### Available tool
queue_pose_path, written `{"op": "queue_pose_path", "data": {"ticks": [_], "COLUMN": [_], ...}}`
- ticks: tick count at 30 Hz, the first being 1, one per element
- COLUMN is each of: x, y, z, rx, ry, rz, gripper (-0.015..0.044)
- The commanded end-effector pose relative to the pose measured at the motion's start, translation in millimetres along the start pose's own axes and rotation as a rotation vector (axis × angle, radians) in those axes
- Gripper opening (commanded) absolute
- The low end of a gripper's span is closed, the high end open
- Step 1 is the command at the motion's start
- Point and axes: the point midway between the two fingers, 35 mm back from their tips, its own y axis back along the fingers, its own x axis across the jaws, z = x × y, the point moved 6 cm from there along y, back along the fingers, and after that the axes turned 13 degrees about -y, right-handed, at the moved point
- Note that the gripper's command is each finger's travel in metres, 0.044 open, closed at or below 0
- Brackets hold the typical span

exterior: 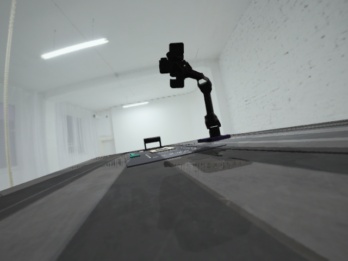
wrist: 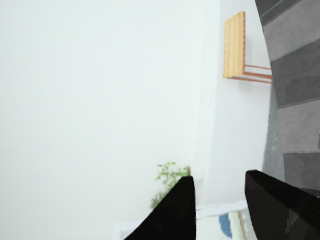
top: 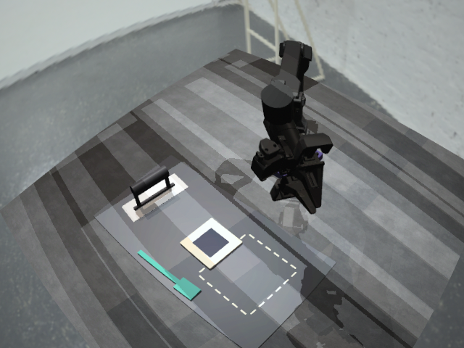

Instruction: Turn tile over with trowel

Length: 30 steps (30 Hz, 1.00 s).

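Arm [top: 284, 108] raised high above the table [top: 374, 209], well apart from the mat [top: 123, 220] and everything on it. Gripper [top: 299, 196] hangs in the air beside the mat's far edge, fingers a small way apart with a narrow gap, nothing between them. In the wrist view the two dark fingers frame only wall and background; gripper [wrist: 220, 227] holds nothing.

Spatula [top: 169, 275], teal, lies flat on the mat near its left-front edge, handle pointing away toward the upper left, blade end just beside the dashed outline [top: 249, 273] corner. Untouched by the gripper.

Tile [top: 211, 242] lies flat on the mat, dark marked square facing up, pale border around it. It sits mostly outside the outline, one corner just overlapping or touching the outline's near-left corner.

The black-handled trowel with its flat white blade stands at the mat's far-left end, apart from tile and spatula.

Exterior view: arm [exterior: 193, 84] bent high over its base, mat [exterior: 168, 154] with trowel [exterior: 134, 155] seen low and small.
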Motion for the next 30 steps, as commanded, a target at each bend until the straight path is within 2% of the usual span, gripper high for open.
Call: {"op": "queue_pose_path", "data": {"ticks": [1,8,12,27,30], "x": [0.0,0.0,0.0,0.0,0.0], "y": [0.0,0.0,0.0,0.0,0.0], "z": [0.0,0.0,0.0,0.0,0.0], "rx": [0.0,0.0,0.0,0.0,0.0], "ry": [0.0,0.0,0.0,0.0,0.0], "rz": [0.0,0.0,0.0,0.0,0.0], "gripper": [0.01,0.01,0.0,0.0,0.0079]}}
